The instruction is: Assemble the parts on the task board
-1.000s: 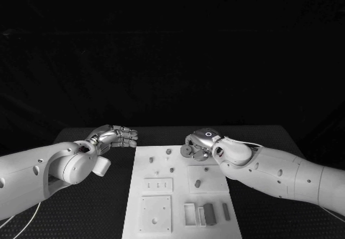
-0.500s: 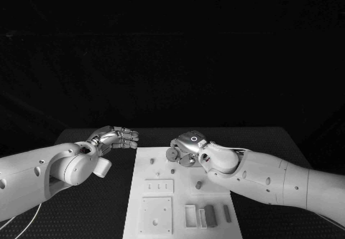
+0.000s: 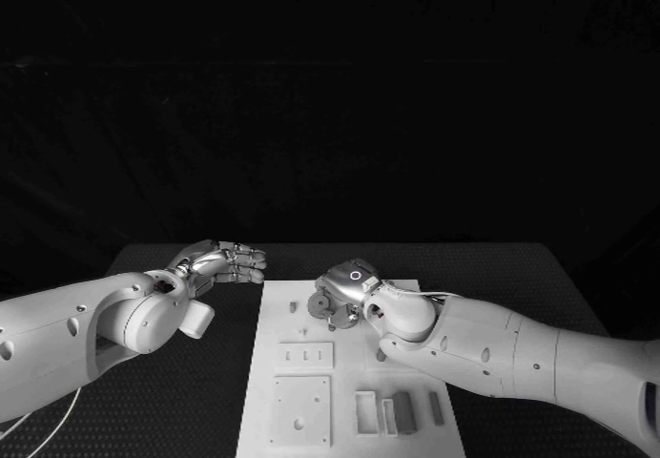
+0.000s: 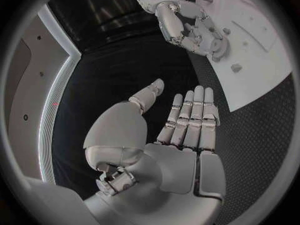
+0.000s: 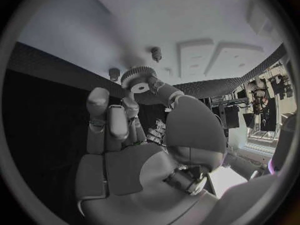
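Note:
The white task board [image 3: 296, 386] lies in the middle of the black table. My right hand [image 3: 352, 287] hovers over the board's far end and pinches a round toothed gear [image 3: 324, 306] between thumb and a finger. The right wrist view shows that gear [image 5: 139, 80] just above two short pegs [image 5: 156, 53] standing in the board [image 5: 125, 15]. My left hand [image 3: 220, 262] stays off the board's far left corner and holds nothing. In the left wrist view its fingers [image 4: 190, 120] lie straight and together, the thumb apart, facing the right hand [image 4: 187, 27].
Raised square plates [image 3: 301, 355] sit on the board's left half. A frame piece [image 3: 363, 411] and grey bars [image 3: 401, 412] lie at its near right. A small peg [image 3: 292, 307] stands near the far left edge. Black table surface [image 3: 206, 382] lies on both sides.
My right hand has carried the gear leftward across the board's far end, and its arm now covers more of the board's right half. The left hand has not moved.

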Controlling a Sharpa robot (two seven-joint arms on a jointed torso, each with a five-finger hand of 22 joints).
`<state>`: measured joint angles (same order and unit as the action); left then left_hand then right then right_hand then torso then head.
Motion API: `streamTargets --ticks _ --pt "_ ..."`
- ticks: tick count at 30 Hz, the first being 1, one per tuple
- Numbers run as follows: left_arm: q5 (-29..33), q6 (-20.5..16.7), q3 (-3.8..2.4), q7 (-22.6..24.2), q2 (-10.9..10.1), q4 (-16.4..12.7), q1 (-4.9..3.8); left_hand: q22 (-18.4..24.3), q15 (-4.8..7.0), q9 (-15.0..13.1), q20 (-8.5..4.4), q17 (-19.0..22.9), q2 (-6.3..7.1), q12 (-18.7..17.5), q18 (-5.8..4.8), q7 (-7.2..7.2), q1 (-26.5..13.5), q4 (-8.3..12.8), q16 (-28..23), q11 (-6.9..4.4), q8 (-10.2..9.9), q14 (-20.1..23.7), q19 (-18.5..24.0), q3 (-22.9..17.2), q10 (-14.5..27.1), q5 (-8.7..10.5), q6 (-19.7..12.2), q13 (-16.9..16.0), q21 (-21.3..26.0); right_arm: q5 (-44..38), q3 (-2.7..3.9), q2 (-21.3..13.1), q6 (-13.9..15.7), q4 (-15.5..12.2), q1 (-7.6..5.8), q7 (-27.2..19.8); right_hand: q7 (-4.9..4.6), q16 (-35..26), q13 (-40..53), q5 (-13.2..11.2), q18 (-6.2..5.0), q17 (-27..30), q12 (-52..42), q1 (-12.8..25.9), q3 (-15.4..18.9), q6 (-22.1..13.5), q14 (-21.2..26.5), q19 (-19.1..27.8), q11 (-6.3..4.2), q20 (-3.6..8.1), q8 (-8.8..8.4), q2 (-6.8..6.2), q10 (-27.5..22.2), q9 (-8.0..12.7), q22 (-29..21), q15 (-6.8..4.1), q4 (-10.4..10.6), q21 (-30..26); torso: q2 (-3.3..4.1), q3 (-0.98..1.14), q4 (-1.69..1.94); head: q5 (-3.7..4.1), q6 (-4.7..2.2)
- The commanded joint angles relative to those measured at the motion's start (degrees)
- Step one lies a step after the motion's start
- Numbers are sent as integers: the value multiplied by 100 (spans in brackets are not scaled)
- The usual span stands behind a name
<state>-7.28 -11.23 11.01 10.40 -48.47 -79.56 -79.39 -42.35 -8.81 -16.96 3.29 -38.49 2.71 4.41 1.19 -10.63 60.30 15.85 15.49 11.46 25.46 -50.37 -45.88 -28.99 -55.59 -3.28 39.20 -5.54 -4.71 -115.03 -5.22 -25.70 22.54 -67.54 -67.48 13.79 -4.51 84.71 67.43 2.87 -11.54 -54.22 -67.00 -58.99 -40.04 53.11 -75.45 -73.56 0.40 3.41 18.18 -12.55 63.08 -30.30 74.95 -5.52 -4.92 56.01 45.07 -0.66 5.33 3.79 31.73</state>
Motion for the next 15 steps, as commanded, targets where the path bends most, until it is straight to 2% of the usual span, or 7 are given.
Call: streamTargets --ticks 1,8,15 --pt "-13 50 -5 74 12 -14 -6 0 -18 -6 -3 -10 12 -30 -17 -139 -49 -15 -26 19 -24 -24 -36 29 16 29 -17 9 18 -110 -5 47 -85 63 6 56 -200 -22 -7 18 -346 6 24 -58 3 200 -6 -31 -24 -1 37 2 21 -3 90 -42 38 20 2 -5 5 0 2" --pt "-13 49 -5 72 10 -21 -7 0 -18 -6 -3 -11 12 -31 -18 -142 -51 -16 -28 18 -26 -25 -37 30 15 29 -19 9 19 -112 -13 130 -81 198 8 78 -202 -24 -10 18 -346 11 26 -61 1 193 -4 -32 -22 -2 30 3 23 -4 90 -41 45 19 2 1 -2 -8 2" --pt "-13 51 -5 70 8 -25 -7 -1 -18 -6 -3 -12 14 -32 -18 -145 -53 -17 -29 18 -28 -25 -38 32 15 29 -20 9 21 -123 -14 148 -66 205 8 112 -204 -25 -13 18 -346 10 28 -65 0 186 -4 -33 -21 -2 24 3 23 -3 90 -39 49 17 1 11 -13 -26 6"
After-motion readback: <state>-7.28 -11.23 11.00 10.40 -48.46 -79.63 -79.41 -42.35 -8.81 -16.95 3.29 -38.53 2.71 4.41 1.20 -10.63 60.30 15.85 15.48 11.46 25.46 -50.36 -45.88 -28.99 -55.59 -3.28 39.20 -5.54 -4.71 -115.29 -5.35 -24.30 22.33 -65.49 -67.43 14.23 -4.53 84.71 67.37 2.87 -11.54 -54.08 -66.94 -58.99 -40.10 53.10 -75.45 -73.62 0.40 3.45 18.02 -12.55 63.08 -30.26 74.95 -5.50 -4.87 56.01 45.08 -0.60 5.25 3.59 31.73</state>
